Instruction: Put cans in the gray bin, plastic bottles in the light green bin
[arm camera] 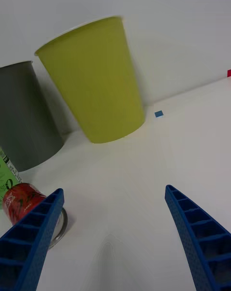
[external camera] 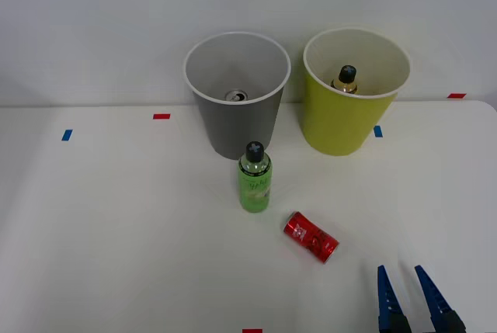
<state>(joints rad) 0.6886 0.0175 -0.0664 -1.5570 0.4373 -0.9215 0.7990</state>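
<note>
Gripper (external camera: 400, 273) hovering low at table's (external camera: 116, 232) near-right edge, blue fingers (arm camera: 199, 228) spread apart, gripping nothing. Lying on its side just ahead & to the left: red can (external camera: 310, 236), silver end showing beside one finger in wrist view. Standing upright behind it: green bottle (external camera: 255, 177), right in front of gray bin (external camera: 237, 119). Sitting inside gray bin: another can (external camera: 236, 95). Resting in light green bin (external camera: 353, 116): yellow bottle (external camera: 345, 79), black cap up

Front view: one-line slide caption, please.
Open right pincer hovers near fallen red can; green bottle stands before gray bin.
</note>
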